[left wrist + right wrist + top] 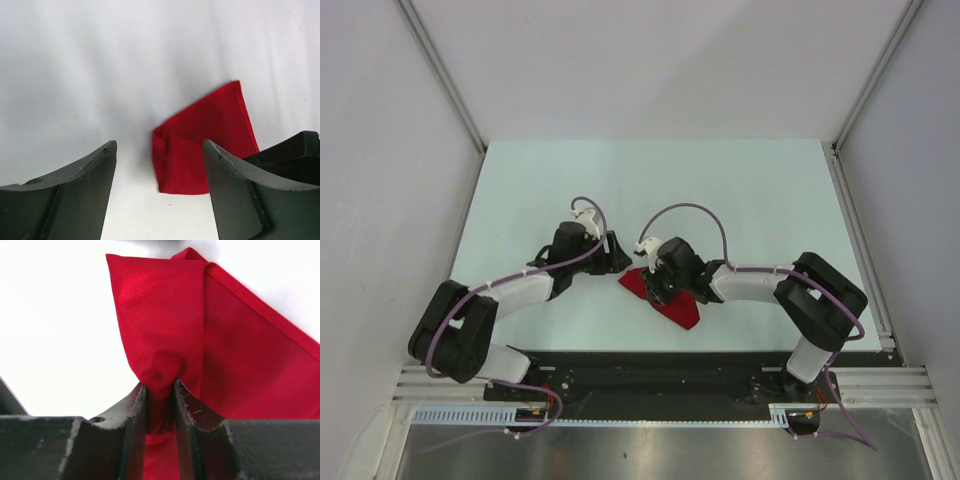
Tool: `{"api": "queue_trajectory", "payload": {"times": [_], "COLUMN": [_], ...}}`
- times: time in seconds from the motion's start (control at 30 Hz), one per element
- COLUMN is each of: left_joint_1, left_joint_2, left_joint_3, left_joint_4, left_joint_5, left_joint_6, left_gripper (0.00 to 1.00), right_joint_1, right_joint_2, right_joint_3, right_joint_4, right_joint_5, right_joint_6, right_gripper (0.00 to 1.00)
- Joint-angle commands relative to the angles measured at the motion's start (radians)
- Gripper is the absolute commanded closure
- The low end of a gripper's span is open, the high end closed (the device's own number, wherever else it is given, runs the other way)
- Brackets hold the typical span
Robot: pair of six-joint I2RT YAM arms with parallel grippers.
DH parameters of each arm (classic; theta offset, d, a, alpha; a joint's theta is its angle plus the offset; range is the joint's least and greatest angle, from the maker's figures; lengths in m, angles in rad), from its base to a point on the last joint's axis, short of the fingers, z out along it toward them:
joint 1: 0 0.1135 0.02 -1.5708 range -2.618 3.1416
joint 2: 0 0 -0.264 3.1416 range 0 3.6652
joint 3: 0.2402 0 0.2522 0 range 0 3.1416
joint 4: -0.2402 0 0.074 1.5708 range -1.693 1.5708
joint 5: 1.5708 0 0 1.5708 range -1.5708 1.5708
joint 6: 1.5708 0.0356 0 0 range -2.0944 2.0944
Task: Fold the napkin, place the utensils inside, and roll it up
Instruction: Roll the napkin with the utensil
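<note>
Right gripper (160,386) jaws pinching a bunch of the napkin (165,325) center frame; left gripper (160,144) jaws spread, just beside it.

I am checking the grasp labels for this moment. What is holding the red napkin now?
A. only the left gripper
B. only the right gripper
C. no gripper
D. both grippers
B: in the right wrist view the right gripper is closed on a bunched fold of the napkin, while the left gripper stands open with nothing between its fingers.
</note>
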Motion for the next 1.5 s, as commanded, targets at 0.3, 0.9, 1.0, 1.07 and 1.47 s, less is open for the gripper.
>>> {"api": "queue_trajectory", "payload": {"times": [0.3, 0.9, 1.0, 1.07, 1.47], "left_joint_1": [0.067, -0.037, -0.051, -0.063, -0.073], "left_joint_2": [-0.228, -0.074, -0.043, -0.017, 0.083], "left_joint_3": [-0.2, -0.203, -0.199, -0.194, -0.115], "left_joint_4": [0.151, 0.36, 0.397, 0.41, 0.331], "left_joint_5": [0.057, 0.162, 0.177, 0.18, 0.148], "left_joint_6": [0.002, -0.001, -0.014, -0.024, -0.01], "left_gripper": [0.26, 0.41, 0.46, 0.53, 0.86], "right_joint_1": [-0.169, -0.311, -0.317, -0.317, -0.337], "right_joint_2": [0.114, 0.309, 0.321, 0.323, 0.173], "right_joint_3": [-0.144, -0.116, -0.112, -0.11, -0.041], "right_joint_4": [0.162, 0.245, 0.24, 0.237, 0.03], "right_joint_5": [-0.591, -0.733, -0.735, -0.735, -0.668], "right_joint_6": [0.213, 0.282, 0.28, 0.279, 0.181], "right_gripper": [0.75, 0.76, 0.76, 0.76, 0.36]}}
